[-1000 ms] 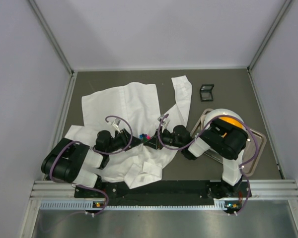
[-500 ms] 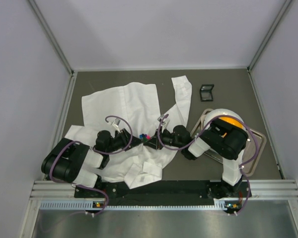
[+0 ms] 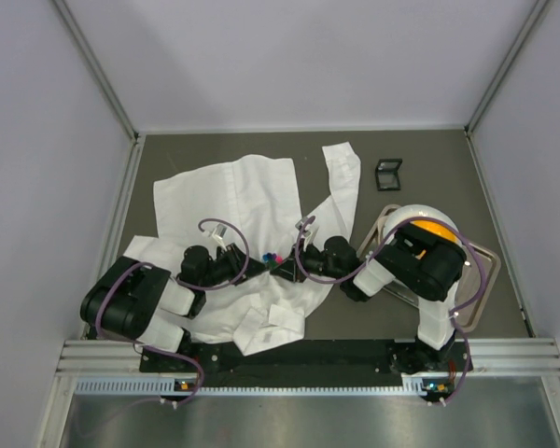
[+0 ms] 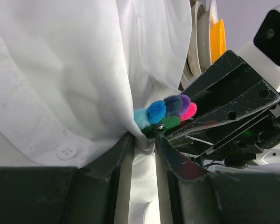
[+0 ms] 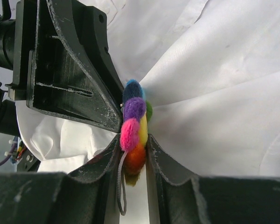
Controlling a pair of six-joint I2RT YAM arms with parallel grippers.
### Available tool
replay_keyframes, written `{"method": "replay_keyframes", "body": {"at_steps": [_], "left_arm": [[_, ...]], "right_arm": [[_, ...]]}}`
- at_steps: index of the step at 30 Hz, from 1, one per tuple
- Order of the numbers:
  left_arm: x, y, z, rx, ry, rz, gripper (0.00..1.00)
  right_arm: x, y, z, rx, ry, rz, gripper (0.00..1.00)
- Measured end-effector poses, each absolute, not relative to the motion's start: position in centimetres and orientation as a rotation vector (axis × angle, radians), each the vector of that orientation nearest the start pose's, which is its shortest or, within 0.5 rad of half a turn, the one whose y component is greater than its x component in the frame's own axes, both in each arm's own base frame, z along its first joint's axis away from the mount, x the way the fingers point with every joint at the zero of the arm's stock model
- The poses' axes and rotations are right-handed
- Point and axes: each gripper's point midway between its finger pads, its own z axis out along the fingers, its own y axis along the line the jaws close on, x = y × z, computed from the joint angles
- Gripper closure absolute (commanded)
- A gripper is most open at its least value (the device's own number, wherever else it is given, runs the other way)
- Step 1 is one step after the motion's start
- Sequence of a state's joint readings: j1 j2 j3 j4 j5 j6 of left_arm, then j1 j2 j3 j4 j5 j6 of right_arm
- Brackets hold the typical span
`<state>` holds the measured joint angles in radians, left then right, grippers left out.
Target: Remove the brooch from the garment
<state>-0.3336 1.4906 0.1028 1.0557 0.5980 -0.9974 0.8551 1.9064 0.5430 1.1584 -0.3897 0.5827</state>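
Note:
The white shirt (image 3: pixel 252 201) lies spread on the dark table. The small many-coloured brooch (image 3: pixel 273 257) sits on it between the two grippers. In the right wrist view my right gripper (image 5: pixel 133 140) is shut on the fuzzy brooch (image 5: pixel 134 130), its orange and pink petals pinched between the fingers. In the left wrist view my left gripper (image 4: pixel 142 142) is shut on a fold of the shirt (image 4: pixel 60 70) right beside the brooch (image 4: pixel 168 112). The two grippers meet tip to tip at the brooch (image 3: pixel 278 261).
A metal tray (image 3: pixel 483 271) holding a white bowl with something orange inside (image 3: pixel 427 224) stands at the right, under the right arm. A small black box (image 3: pixel 388 174) lies at the back right. Grey walls enclose the table.

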Motion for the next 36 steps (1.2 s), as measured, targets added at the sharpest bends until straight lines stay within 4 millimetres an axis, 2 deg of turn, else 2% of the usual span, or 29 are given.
{"method": "replay_keyframes", "body": {"at_steps": [9,18,22,28,36], "left_arm": [[22.6,-21.4,5.7,-0.277,2.127,-1.425,0.76],[22.4,-21.3,5.6,-0.283,2.131,-1.429,0.59],[22.1,-21.4,6.2,-0.254,2.115,-1.444,0.57],[21.9,-21.2,7.0,-0.213,2.094,-1.428,0.56],[21.8,-21.2,6.9,-0.197,2.104,-1.414,0.59]], "right_arm": [[21.6,38.4,5.3,-0.598,1.89,1.323,1.0],[21.5,38.5,5.3,-0.608,1.889,1.309,1.0],[21.2,38.6,5.3,-0.615,1.89,1.318,1.0],[21.2,38.8,5.9,-0.612,1.866,1.343,1.0],[20.7,39.0,6.3,-0.625,1.855,1.376,1.0]]}}
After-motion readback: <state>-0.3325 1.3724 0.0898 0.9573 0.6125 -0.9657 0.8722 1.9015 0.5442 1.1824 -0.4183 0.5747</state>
